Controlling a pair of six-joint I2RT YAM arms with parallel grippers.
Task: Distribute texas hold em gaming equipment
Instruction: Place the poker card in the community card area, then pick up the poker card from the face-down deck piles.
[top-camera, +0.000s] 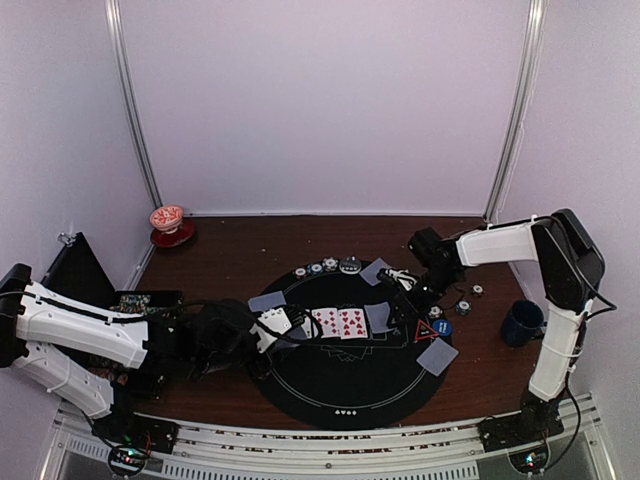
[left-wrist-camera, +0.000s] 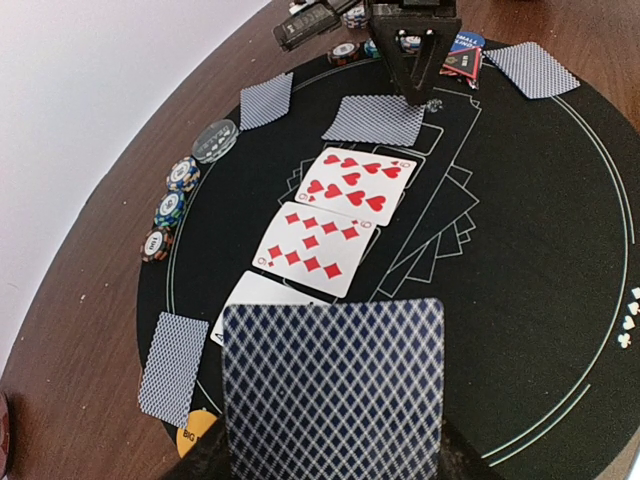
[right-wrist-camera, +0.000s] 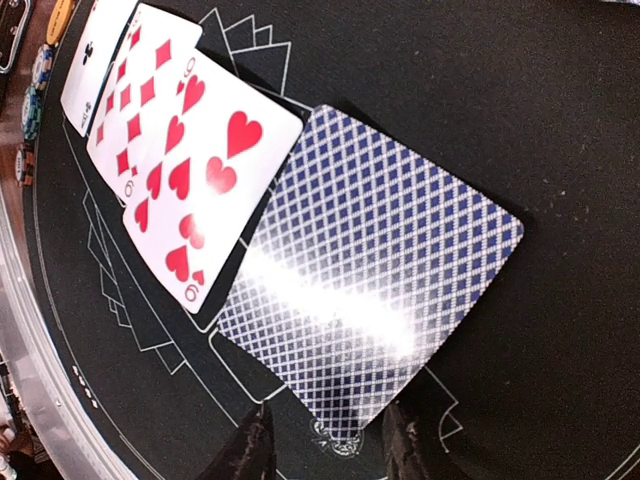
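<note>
White walls stand around a brown surface (top-camera: 230, 255), and a round black mat (top-camera: 340, 385) lies on it. The left fingers (left-wrist-camera: 455, 468) are clamped on the held card (left-wrist-camera: 330, 390), back up, just above the left side of the mat. Under it lies a white club card (left-wrist-camera: 262, 295), partly hidden. Next in the row come the nine of diamonds (left-wrist-camera: 318, 250) and the nine of hearts (left-wrist-camera: 358, 183), both face up and overlapping a bit. Just past the hearts lies a back-up card (right-wrist-camera: 370, 290), flat on the mat. The right fingers (right-wrist-camera: 250, 450) are apart, one on each side of that card's corner. I cannot tell if they touch it. A row of chips (left-wrist-camera: 170, 205) sits along the far rim. An orange button (left-wrist-camera: 195, 432) peeks out at the left rim. A blue button (top-camera: 441, 326) and a red triangle (top-camera: 426, 332) sit together at the right rim. A dark mug (top-camera: 522, 322) stands off to the right. A red cup (top-camera: 167, 218) stands in the far left corner.
</note>
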